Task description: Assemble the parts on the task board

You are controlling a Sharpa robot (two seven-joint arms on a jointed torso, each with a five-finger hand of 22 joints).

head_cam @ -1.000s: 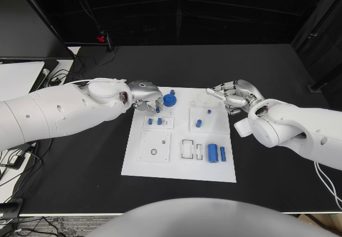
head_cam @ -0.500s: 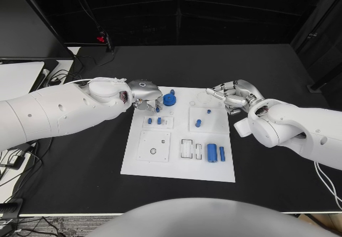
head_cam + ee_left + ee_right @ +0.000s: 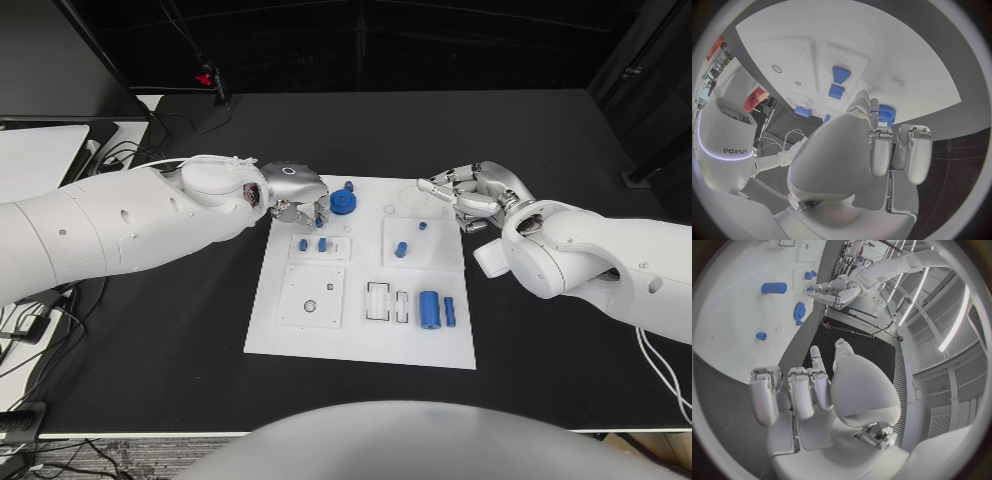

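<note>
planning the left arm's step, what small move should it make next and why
Probably open the left robot hand and pull it back from the blue gear. The robot hand sits at the board's far left corner with its fingers right beside the gear, apparently not gripping it; the right robot hand holds nothing.

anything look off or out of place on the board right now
Nothing stands out. The task board lies flat on the black table, with the blue parts sitting neatly on it and the blue gear flat by the left hand. No spill or damage shows.
</note>
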